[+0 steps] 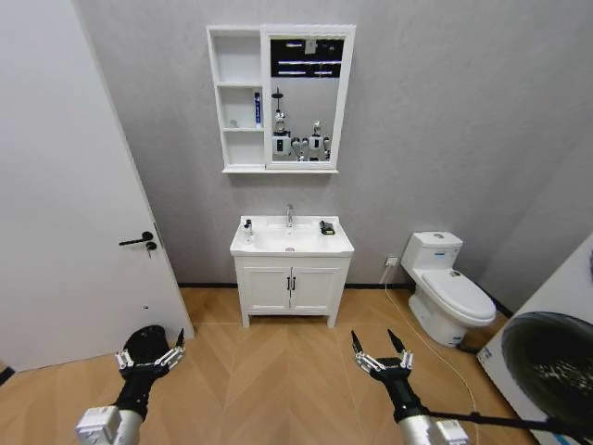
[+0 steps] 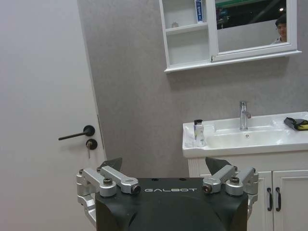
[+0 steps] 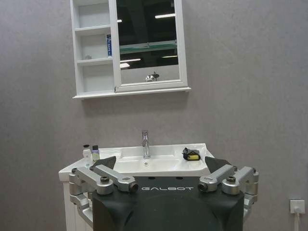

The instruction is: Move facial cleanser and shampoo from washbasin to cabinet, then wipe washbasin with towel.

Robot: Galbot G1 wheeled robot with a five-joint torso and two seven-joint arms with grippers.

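Observation:
The white washbasin [image 1: 291,243] with its chrome tap [image 1: 289,215] stands against the far wall, well ahead of me. Two small dark-capped bottles [image 3: 91,153] stand on its left rim; which is the facial cleanser and which the shampoo I cannot tell. They also show in the head view [image 1: 247,228] and the left wrist view [image 2: 198,133]. The black towel [image 1: 326,227] with a yellow-green edge lies on the right rim. Above hangs the cabinet [image 1: 239,100] with a mirror. My left gripper [image 1: 148,350] and right gripper [image 1: 375,343] hover open and high above the floor, holding nothing.
A blue tube [image 1: 258,108] stands on the cabinet's middle shelf. A white door [image 1: 74,185] with a black handle is at the left. A toilet [image 1: 451,289] sits to the right of the basin, and a washing machine [image 1: 547,362] is at the near right. Wooden floor [image 1: 278,362] lies between.

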